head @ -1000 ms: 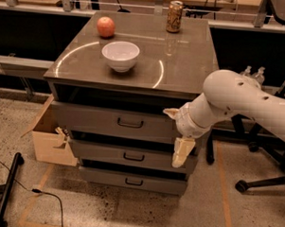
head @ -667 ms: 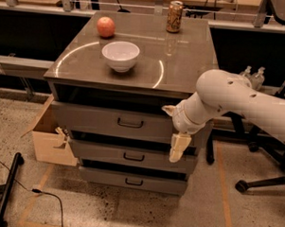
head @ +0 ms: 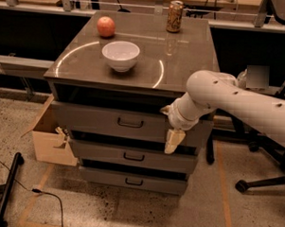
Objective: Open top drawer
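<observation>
Now, gripper: hangs pointing down at the arm's end, in front of the upper right edge of the top drawer; it is mostly open and closing.
Top drawer: widest of 3 grey fronts, directly under the cabinet top, with a dark gap above it.
Handle: small, black, centred; long axis level along the front; lies slightly up and sideways from the gripper, toward the cardboard box.
Judgement: the 1 arm likely closes on the drawer front's top edge where it is, then pulls outward.
Cabinet top: carries a bowl, an apple and a can.
Room: speckled floor; box beside the cabinet; chair base near the arm.
</observation>
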{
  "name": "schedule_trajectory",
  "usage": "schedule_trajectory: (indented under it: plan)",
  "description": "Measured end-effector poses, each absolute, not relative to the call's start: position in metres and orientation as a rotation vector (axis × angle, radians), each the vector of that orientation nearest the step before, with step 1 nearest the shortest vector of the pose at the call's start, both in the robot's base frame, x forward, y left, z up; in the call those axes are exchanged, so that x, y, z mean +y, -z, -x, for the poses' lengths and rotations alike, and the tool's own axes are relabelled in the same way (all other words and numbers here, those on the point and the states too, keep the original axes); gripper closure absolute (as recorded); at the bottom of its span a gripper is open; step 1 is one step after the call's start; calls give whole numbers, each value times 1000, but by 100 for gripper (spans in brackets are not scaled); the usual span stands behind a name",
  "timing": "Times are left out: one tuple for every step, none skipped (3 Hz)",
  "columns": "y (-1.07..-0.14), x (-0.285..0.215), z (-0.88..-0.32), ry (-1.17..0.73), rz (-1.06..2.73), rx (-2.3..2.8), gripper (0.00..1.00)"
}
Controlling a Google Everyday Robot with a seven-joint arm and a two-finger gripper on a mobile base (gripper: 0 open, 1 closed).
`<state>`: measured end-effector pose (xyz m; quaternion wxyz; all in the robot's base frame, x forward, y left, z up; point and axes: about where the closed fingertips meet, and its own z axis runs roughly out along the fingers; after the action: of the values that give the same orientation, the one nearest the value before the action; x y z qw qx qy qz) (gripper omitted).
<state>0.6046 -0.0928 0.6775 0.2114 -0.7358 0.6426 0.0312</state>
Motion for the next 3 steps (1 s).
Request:
schedule_trajectory:
  plan:
    - [-661,-94,-611,-87,2055,1814,39]
    - [-657,-94,-610,-96,2062,1824,64]
    - [-660,-94,-610,-96,2062,1824,86]
